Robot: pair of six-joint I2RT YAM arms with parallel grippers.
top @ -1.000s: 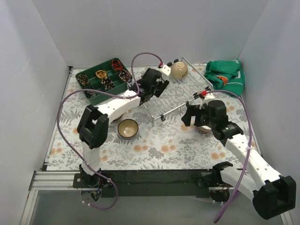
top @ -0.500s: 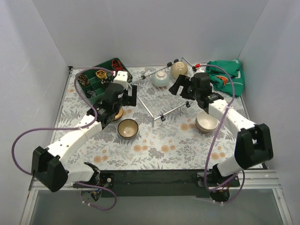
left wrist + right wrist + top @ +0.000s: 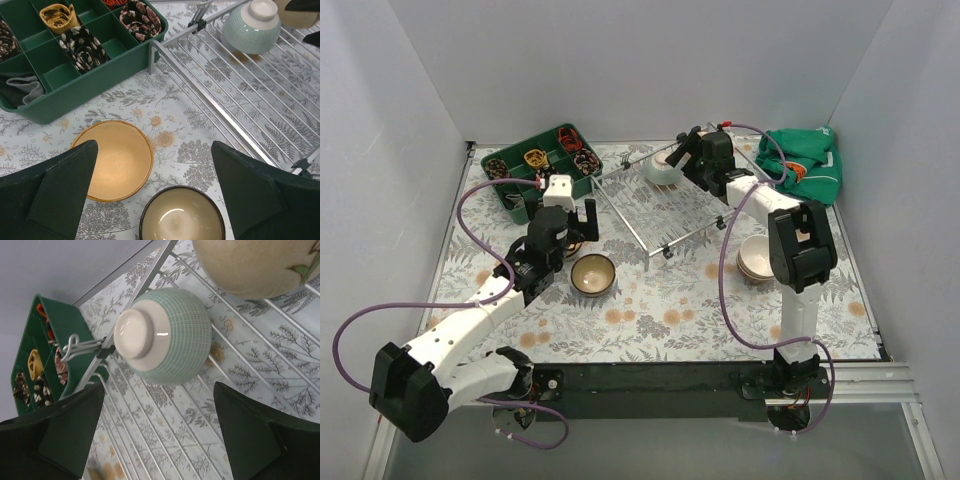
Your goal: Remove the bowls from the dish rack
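the dish rack [image 3: 665,200] lies tilted across the far middle of the floral worktop [image 3: 670,310], and it holds two bowls at its far end. a pale mint-green bowl [image 3: 170,335] sits upside down on the bars, foot ring up, near the rack's far left corner. a beige bowl [image 3: 260,262] rests on the bars just beside it, towards the rack's far right corner, and only part of it shows.

the right pincer [image 3: 159,389] hovers over the rack's far end, its fingers spread wide and pinching nothing. in the right wrist view the mint-green bowl shows between them, apart from both.

the left pincer [image 3: 155,147] hangs off the rack's left side above the worktop, also spread wide and empty. below it, just beyond the rack's left rim, stand two bowls, mouths up and close together: a tan bowl [image 3: 117,160] and, nearer the arm bases, a dark-rimmed bowl [image 3: 181,220] with a cream inside.

off the rack's near right corner, a stack of beige bowls [image 3: 760,260] stands on the worktop.

a green compartmented tray [image 3: 100,90] with small patterned items sits just left of the rack's far left corner. a green cloth [image 3: 810,165] lies bunched to the right of the rack's far end.
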